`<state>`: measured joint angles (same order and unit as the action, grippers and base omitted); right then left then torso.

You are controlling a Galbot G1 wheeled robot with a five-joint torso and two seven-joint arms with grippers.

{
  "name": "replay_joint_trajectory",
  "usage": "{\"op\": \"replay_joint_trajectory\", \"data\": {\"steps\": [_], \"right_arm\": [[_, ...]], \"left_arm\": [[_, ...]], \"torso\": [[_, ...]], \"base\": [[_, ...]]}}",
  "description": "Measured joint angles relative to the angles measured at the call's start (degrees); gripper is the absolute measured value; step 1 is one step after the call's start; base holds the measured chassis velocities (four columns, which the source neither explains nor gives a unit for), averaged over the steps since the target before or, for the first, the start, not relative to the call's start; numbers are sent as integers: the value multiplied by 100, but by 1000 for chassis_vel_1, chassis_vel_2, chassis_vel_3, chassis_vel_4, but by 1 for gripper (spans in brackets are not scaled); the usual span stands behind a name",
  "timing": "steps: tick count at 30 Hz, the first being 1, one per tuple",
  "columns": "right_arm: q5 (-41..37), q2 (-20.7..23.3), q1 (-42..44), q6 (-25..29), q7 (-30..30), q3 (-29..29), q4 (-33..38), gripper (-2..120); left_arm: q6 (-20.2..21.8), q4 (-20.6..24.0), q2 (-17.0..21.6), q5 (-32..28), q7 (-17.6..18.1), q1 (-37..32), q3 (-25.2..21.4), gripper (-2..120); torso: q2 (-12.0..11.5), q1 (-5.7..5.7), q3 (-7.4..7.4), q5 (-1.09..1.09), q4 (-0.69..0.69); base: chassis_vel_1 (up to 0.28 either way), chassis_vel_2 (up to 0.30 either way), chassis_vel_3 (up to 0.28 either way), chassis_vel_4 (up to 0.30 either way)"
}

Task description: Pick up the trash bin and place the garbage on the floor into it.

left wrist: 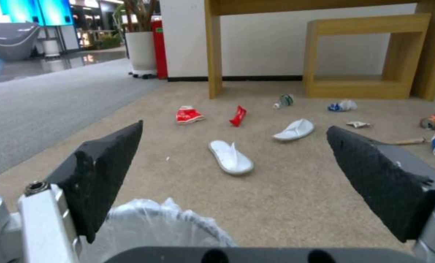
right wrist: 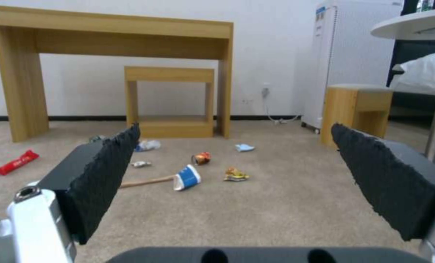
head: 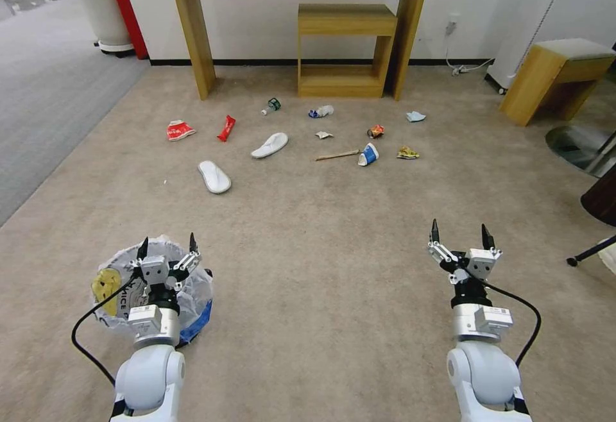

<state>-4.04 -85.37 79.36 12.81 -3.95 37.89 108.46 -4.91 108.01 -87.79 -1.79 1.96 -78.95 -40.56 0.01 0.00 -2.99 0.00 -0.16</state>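
One trash bin (head: 192, 294), lined with a crinkly whitish bag edged in blue, sits on the beige floor (head: 321, 294) at the near left, with a yellow smiley face printed on the bag. The left gripper (head: 168, 245) hangs directly above the bin, its jaws spread wide and holding nothing; from the left wrist the bag's rim (left wrist: 164, 219) shows just beneath the fingers (left wrist: 107, 175). The right gripper (head: 461, 232) is well apart to the right, over bare carpet, likewise wide open and empty. Ahead, open carpet lies between the bin and the garbage: the nearer slipper (head: 214, 176), a second slipper (head: 270, 145), red wrappers (head: 226, 128), a wooden stick (head: 337, 154) beside a blue-white cup (head: 368, 154). Beyond stands a wooden desk (head: 192, 24)
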Motion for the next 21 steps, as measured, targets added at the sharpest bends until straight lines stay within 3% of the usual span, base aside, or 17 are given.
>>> {"op": "replay_joint_trajectory", "data": {"steps": [21], "right_arm": [[42, -13, -94, 74, 1, -8, -150, 100]], "left_arm": [[-2, -125, -9, 0, 0, 91, 2, 100]], "torso": [[0, 0, 0, -1, 1]], "base": [[135, 130, -129, -139]]}}
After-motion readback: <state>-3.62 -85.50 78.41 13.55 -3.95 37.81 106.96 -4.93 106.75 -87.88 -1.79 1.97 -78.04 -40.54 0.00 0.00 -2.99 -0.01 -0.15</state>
